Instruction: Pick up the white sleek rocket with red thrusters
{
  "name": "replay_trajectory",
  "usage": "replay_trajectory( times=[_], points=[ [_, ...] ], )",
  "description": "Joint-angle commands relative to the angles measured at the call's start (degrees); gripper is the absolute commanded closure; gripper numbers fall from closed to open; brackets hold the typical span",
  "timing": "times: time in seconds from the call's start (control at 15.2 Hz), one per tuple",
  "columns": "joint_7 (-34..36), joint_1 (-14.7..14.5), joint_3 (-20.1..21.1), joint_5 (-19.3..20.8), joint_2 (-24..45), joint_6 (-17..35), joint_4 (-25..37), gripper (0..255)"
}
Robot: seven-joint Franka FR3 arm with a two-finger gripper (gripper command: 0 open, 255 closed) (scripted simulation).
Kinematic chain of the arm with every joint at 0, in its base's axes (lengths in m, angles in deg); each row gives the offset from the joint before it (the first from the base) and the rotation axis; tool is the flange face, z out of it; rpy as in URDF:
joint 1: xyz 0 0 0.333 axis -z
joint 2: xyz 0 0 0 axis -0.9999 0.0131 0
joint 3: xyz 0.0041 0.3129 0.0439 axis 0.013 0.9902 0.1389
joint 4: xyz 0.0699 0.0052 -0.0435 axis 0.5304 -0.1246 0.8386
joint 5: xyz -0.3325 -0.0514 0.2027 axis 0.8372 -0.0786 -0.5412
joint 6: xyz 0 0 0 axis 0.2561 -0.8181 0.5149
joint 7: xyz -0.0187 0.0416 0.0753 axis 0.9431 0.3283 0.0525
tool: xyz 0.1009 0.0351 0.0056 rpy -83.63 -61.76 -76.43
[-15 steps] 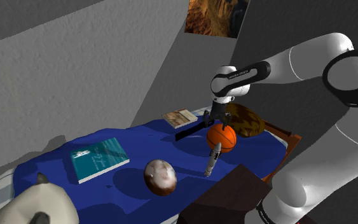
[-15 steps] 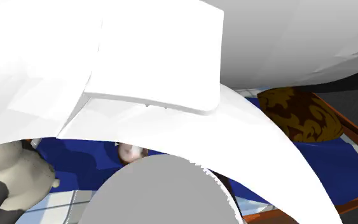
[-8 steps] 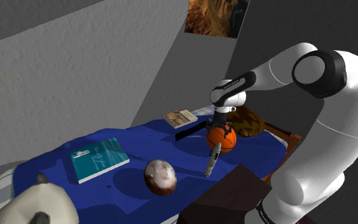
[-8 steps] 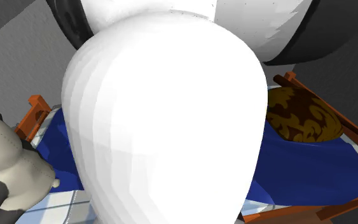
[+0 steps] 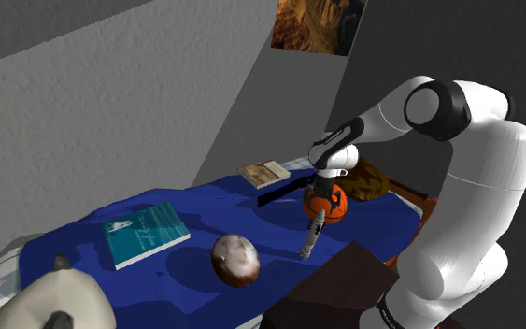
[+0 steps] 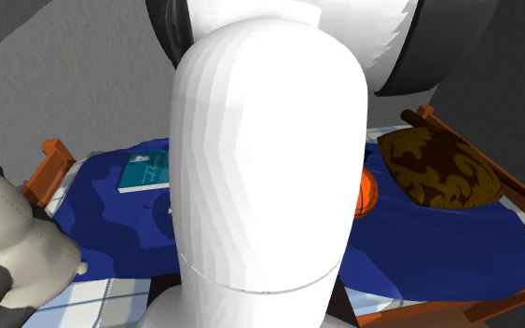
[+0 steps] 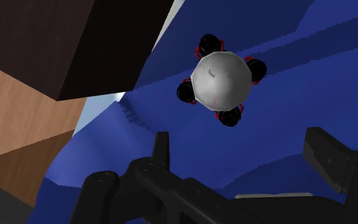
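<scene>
Your all-black two-finger gripper (image 7: 240,145) hangs wide open, holding nothing. The slim white rocket with red-rimmed thrusters (image 7: 220,79) stands upright on the blue bed cover (image 7: 336,70) (nose toward the hand), at twelve o'clock from the finger gap.

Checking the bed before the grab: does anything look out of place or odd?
The rocket stands on end on its thrusters on the blue bedcover, near the orange basketball, rather than lying flat. Nothing looks spilled or damaged.
</scene>
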Motion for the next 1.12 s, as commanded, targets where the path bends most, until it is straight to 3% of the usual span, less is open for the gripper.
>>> replay_trajectory(
  times=[0.0,0.2,0.26,1.06],
  points=[
    [-0.1,0.0,0.1,-0.2,1.4,1.4,0.0,0],
    [-0.2,0.1,0.1,-0.3,2.5,2.4,0.0,0],
    [-0.2,0.1,0.1,-0.3,2.3,2.4,-0.1,255],
    [0.0,0.0,0.0,-0.1,0.4,0.4,0.0,255]
  ],
)
